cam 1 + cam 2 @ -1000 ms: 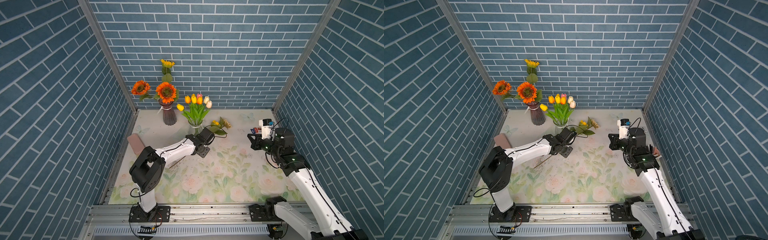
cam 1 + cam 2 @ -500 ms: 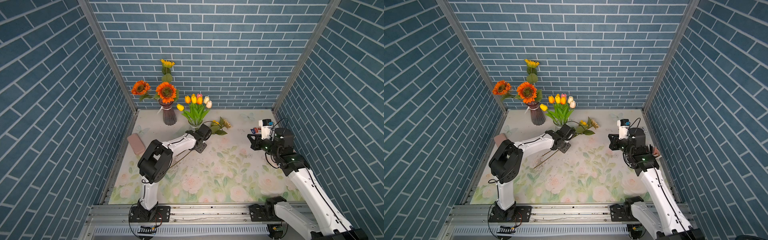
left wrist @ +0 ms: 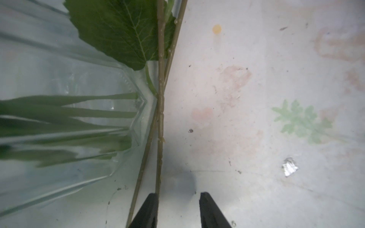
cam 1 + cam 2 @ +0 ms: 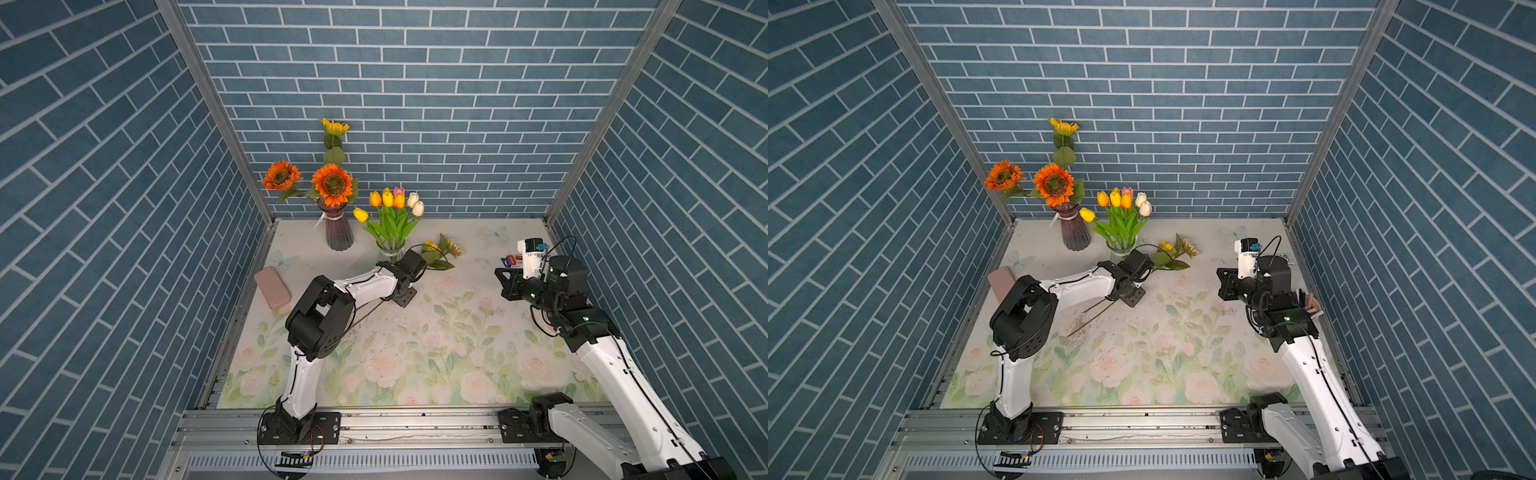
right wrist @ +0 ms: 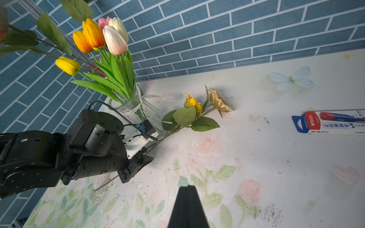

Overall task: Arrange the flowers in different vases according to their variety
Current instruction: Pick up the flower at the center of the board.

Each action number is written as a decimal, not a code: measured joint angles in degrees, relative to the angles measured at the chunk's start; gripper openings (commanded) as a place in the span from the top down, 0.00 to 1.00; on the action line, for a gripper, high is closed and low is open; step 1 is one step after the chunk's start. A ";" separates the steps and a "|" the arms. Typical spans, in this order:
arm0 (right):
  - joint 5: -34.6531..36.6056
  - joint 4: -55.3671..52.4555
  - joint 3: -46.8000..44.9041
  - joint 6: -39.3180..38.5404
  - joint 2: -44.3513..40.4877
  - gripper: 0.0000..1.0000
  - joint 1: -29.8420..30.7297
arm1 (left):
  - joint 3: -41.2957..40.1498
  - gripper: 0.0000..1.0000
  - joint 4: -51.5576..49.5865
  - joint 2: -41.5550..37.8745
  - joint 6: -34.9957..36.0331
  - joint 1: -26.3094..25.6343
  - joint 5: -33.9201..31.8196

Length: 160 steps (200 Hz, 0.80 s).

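- Left arm (image 4: 365,286): white shells, rounded black joints, thin black cable looped at its base.
- Right arm (image 4: 615,374): same colours, small green lights, black wrist cables.
- Right gripper (image 5: 186,187): black, wedge-shaped.

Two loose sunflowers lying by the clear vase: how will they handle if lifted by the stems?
Probably droopy: the stems are long and thin, with heads and leaves at the far end, so that end likely sags. They cross each other, so one may drag the other. The clear vase sits right beside them; a sideways pull might nudge it.
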 measured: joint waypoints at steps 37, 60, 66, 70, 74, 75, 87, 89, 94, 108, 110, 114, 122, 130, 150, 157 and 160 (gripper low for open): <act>0.00 0.00 0.00 0.00 0.00 1.00 0.00 | 0.00 0.61 0.42 0.24 0.31 0.02 -0.74; 0.00 0.00 0.00 0.00 0.00 1.00 0.00 | 0.00 0.62 0.55 0.81 0.55 0.15 -1.03; 0.00 0.00 0.00 0.00 0.00 1.00 0.00 | 0.00 0.63 0.68 1.03 0.59 0.22 -1.05; 0.00 -0.02 0.00 -0.02 0.00 1.00 0.00 | 0.00 0.63 0.74 1.20 0.63 0.26 -1.07; 0.00 -0.02 0.00 -0.02 0.00 1.00 0.00 | 0.00 0.63 0.79 1.33 0.66 0.28 -1.07; 0.00 -0.02 0.00 -0.02 0.00 1.00 0.00 | 0.00 0.63 0.81 1.40 0.70 0.31 -1.05; 0.00 -0.02 0.00 -0.04 0.00 1.00 0.00 | 0.13 0.63 0.85 1.92 0.85 0.46 -1.09; 0.00 -0.02 0.00 -0.04 0.00 1.00 0.00 | 0.22 0.63 0.87 1.99 0.90 0.48 -1.07; 0.00 -0.02 0.00 -0.09 0.00 1.00 0.00 | 0.42 0.63 0.96 2.05 1.01 0.55 -1.05; 0.00 -0.02 0.00 -0.20 0.00 1.00 0.00 | 0.96 0.63 1.20 2.51 1.31 0.87 -0.90; 0.00 -0.02 0.00 -0.20 0.00 1.00 0.00 | 1.05 0.63 1.20 2.62 1.36 0.92 -0.90; 0.00 -0.02 0.00 -0.20 0.00 1.00 0.00 | 1.22 0.63 1.22 2.73 1.44 1.01 -0.79; 0.00 -0.02 0.00 -0.22 0.00 1.00 0.00 | 1.64 0.63 1.40 3.02 1.68 1.29 -0.66; 0.00 -0.04 0.02 -0.22 0.00 1.00 0.00 | 1.99 0.63 1.49 3.28 1.88 1.55 -0.52; 0.00 -0.09 0.02 -0.24 0.00 1.00 0.00 | 2.89 0.63 1.68 3.91 2.62 2.16 0.11; 0.00 -0.11 0.02 -0.24 0.00 1.00 0.00 | 3.15 0.63 1.75 4.11 2.95 2.36 0.44; 0.00 -0.11 0.02 -0.24 0.00 1.00 0.00 | 3.23 0.63 1.75 4.15 2.99 2.43 0.55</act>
